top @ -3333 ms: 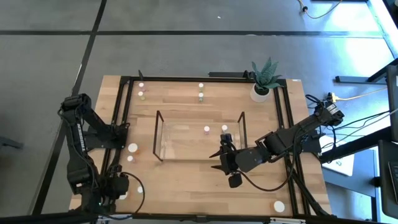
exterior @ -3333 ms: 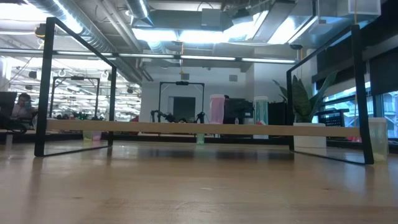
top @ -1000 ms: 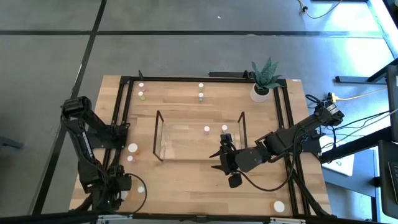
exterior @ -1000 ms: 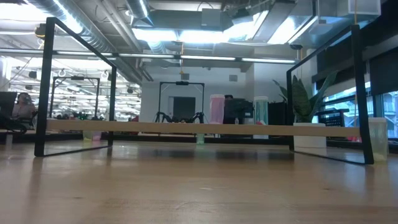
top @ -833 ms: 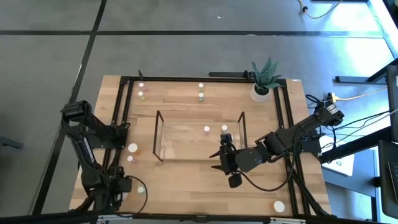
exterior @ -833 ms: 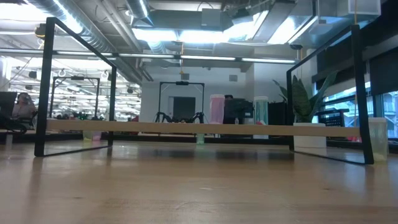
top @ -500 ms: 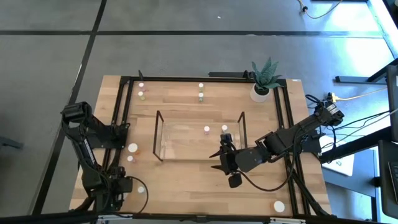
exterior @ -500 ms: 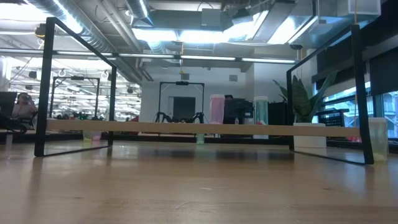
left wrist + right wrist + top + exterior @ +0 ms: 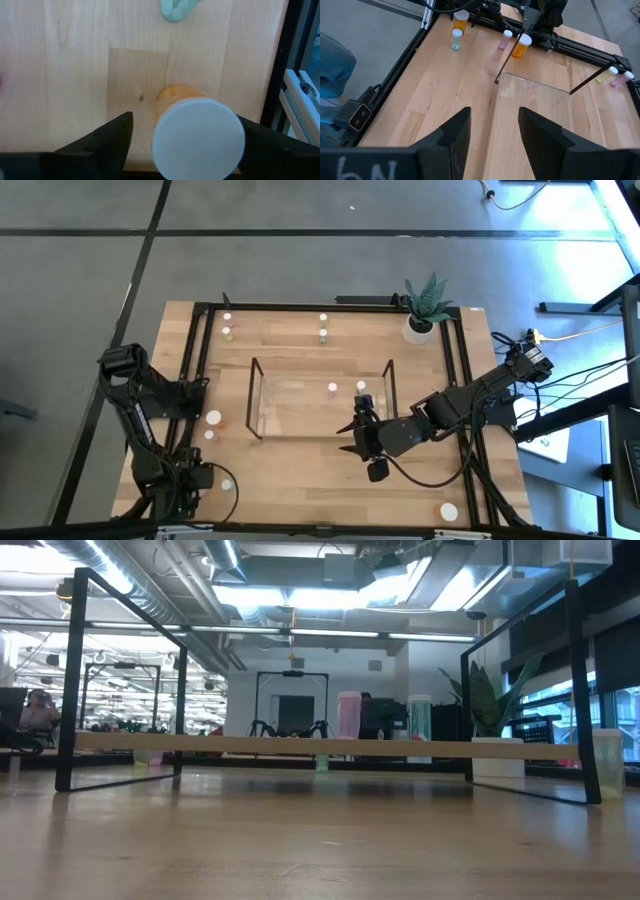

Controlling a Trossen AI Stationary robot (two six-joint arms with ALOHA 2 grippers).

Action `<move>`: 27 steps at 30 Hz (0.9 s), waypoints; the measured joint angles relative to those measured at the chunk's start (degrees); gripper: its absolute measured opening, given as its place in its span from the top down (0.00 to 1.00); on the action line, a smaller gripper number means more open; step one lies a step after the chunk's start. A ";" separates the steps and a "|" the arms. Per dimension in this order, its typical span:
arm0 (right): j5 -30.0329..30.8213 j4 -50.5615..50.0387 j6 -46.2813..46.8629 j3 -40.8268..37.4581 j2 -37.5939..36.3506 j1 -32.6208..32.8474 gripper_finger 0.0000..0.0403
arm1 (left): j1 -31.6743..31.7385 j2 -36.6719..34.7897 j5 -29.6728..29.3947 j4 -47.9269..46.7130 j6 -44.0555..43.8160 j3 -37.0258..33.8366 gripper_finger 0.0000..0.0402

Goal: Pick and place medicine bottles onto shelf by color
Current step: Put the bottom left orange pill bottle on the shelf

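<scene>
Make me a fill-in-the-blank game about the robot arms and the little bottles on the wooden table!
1. The left gripper has its dark fingers on either side of a bottle with an ____ body and a white cap.
2. The clear rectangular shelf with thin dark edges has ____ small bottles standing inside it.
3. The green spiky plant sits in a ____ pot at a far corner of the wooden table.
4. The right gripper holds ____.

Missing words: orange; two; white; nothing

Seen from above: two arms (image 9: 450, 410), one shelf (image 9: 254, 395), one potted plant (image 9: 428, 298), ten capped bottles (image 9: 214, 418).
</scene>
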 joint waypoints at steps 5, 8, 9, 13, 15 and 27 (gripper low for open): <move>-0.01 0.00 0.00 0.00 0.00 0.00 0.58 | 0.00 -0.02 -0.62 0.00 -0.01 0.00 0.38; 0.00 0.00 0.00 0.00 0.00 0.00 0.58 | 0.00 -0.02 -0.84 0.00 0.00 0.00 0.43; -0.01 0.00 0.00 0.00 0.00 0.01 0.58 | 0.00 -0.02 -0.99 -0.02 0.00 0.00 0.45; -0.01 0.00 0.00 0.00 0.00 -0.01 0.58 | 0.00 -0.04 -1.12 -0.07 -1.15 0.00 0.49; -0.01 0.00 0.00 0.00 0.00 -0.01 0.58 | 0.15 -0.04 -1.16 -0.27 -2.53 0.00 0.50; -0.01 0.00 0.00 0.00 0.00 0.01 0.58 | 1.23 -0.07 -0.45 -0.29 -3.06 0.07 0.51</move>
